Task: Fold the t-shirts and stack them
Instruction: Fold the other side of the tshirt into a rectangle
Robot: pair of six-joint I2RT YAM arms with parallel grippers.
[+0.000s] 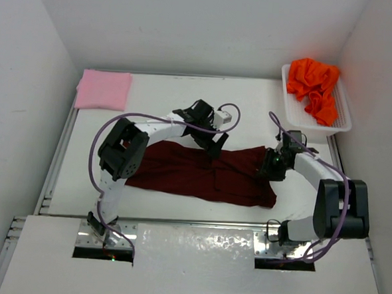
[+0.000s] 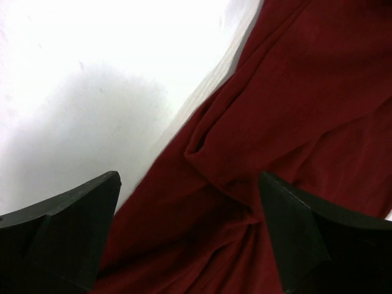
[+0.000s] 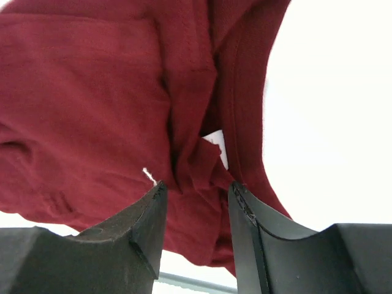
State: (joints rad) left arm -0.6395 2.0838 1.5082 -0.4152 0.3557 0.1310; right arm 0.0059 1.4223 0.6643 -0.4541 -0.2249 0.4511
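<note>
The step in hand is judged to be the folding of the dark maroon cloth t-shirt [image 1: 201,177], which is laid out as a long, rumpled band across the middle of the white desk [image 1: 159,95], between the two arms. The light pink cloth t-shirt [image 1: 103,89] is seen as a neat folded square at the far left corner, while the bright orange cloth t-shirt [image 1: 313,84] is left crumpled in the white plastic lattice basket [image 1: 296,114] at the far right. The left end effector [image 2: 190,184] is held over the garment's far edge near its middle, with its fingers wide apart and nothing caught between them. The right end effector [image 3: 196,190] is placed at the garment's right end, by the collar and its white label [image 3: 214,144]; its fingers are part-way apart with a bunched fold at the gap, and whether that fold is gripped cannot be told. For the next move, a fresh hold on both ends is probably required, so that one half can be laid over the other before the bundle is carried to the pink one.
</note>
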